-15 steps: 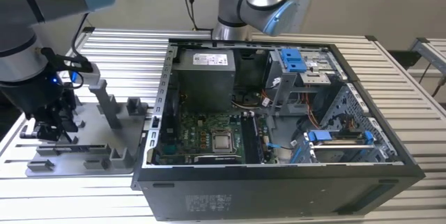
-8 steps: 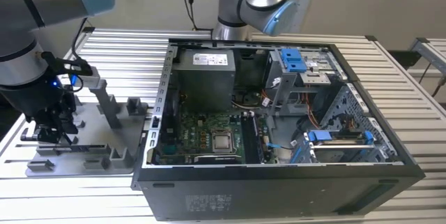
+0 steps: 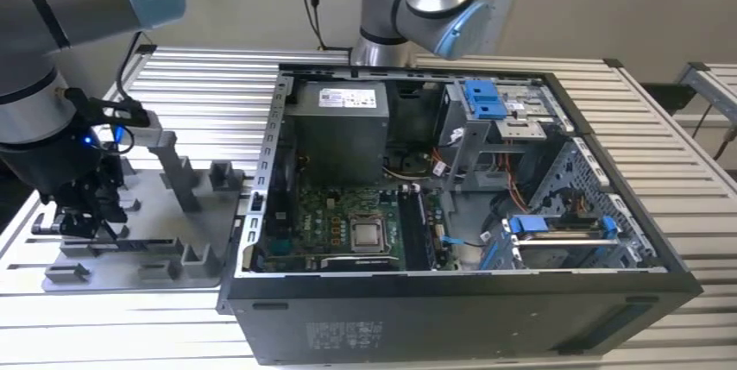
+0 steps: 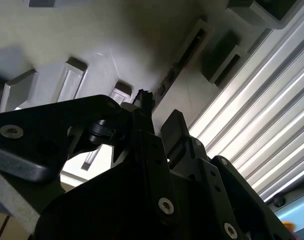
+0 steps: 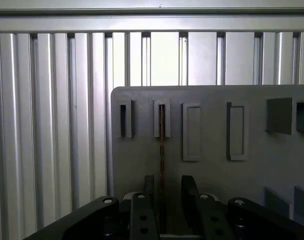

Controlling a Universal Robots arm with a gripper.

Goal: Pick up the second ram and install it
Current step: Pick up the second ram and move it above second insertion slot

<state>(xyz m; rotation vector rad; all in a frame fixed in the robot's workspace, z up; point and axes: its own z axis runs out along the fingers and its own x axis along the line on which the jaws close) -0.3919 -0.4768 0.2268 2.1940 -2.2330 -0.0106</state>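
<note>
Risk first: the memory stick [image 5: 161, 142] sits off-centre between my claw's [image 5: 166, 184] 2 fingers [image 5: 189, 192]. I judge that closing could push it sideways against its slot in the grey tray [image 5: 211, 175], tilt it, or give a crooked hold. In the first wrist view the stick stands on edge in 1 narrow slot, a thin dark line running in between the fingers. The claw is open and straddles it, with a clear gap on 1 side. In the exterior view the claw hangs low over the tray, beside the open computer case [image 3: 461, 310].
</note>
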